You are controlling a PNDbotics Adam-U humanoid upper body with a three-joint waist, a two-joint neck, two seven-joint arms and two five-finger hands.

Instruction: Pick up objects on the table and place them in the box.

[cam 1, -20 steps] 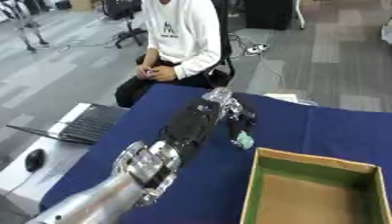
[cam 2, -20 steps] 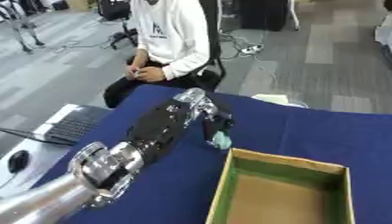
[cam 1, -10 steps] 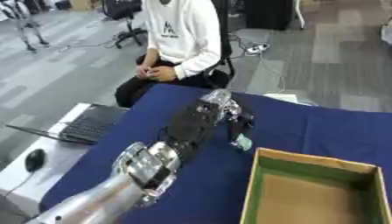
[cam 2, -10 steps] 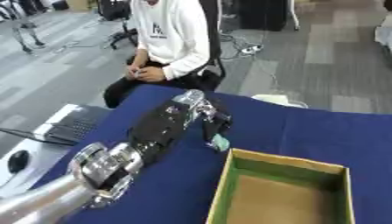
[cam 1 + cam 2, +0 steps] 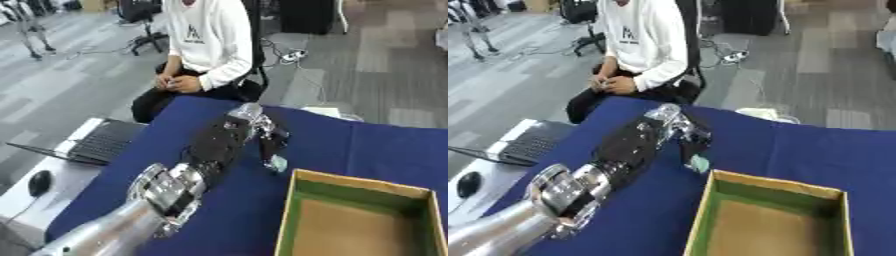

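My left arm reaches from the lower left across the blue table [image 5: 367, 145]. Its hand [image 5: 254, 131] hangs over the table's middle with the fingers curled down round a small pale green and white object [image 5: 277, 163], which sits just above the cloth. The open cardboard box [image 5: 360, 220], green inside with a brown floor, stands at the lower right, its far-left corner right beside the held object. Nothing shows inside the box. My right hand appears in neither view.
A white flat thing [image 5: 328, 112] lies at the table's far edge. To the left, a side desk carries a laptop [image 5: 94, 144] and a black mouse [image 5: 39, 182]. A seated person faces the table's far side.
The left hand with the small object has crept slightly towards the box; the shift is small and the view has stayed still.
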